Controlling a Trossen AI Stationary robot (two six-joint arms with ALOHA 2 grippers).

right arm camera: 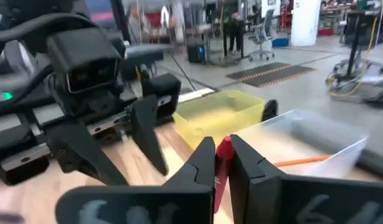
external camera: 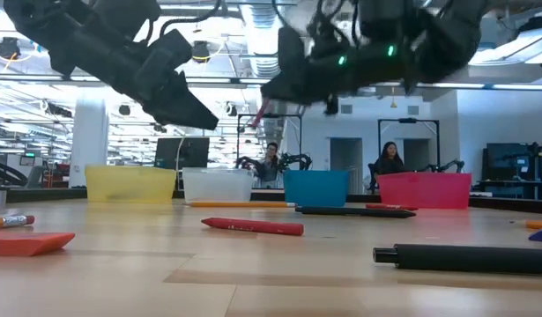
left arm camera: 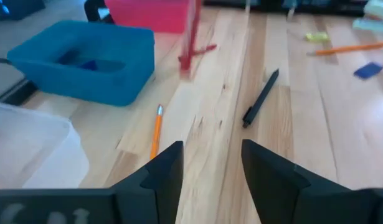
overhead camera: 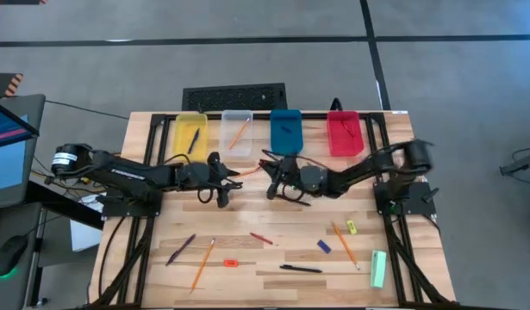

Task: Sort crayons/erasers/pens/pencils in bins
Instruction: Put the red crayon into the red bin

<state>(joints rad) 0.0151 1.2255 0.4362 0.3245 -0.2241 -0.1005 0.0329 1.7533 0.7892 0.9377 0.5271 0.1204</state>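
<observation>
My right gripper [overhead camera: 271, 182] [right arm camera: 223, 160] hangs above the table in front of the blue bin [overhead camera: 286, 130], shut on a red crayon [right arm camera: 224, 149]. My left gripper [overhead camera: 221, 191] [left arm camera: 212, 169] is open, facing it from the left, in front of the clear bin [overhead camera: 237, 129], and touches nothing. An orange pencil [left arm camera: 156, 128] and a black pen [left arm camera: 261, 98] lie flat on the wood between them. The yellow bin [overhead camera: 191, 133] and red bin [overhead camera: 344, 133] end the row. More crayons, pens, pencils and erasers lie on the near half of the table. My right gripper pinches the red crayon [right arm camera: 223, 163] between its two fingers. The crayon is lifted clear of the table, and its free end [external camera: 258, 111] slants down out of the fingers toward my left gripper. How far along the crayon the fingers sit is hidden by the fingers themselves.
On the near half lie a purple pen [overhead camera: 180, 250], an orange pencil [overhead camera: 202, 263], a red-orange eraser [overhead camera: 231, 262], a red crayon [overhead camera: 261, 238], a black pen [overhead camera: 301, 269], a blue eraser [overhead camera: 323, 246], another pencil [overhead camera: 345, 244], a yellow eraser [overhead camera: 352, 227] and a pale green bar [overhead camera: 378, 269].
</observation>
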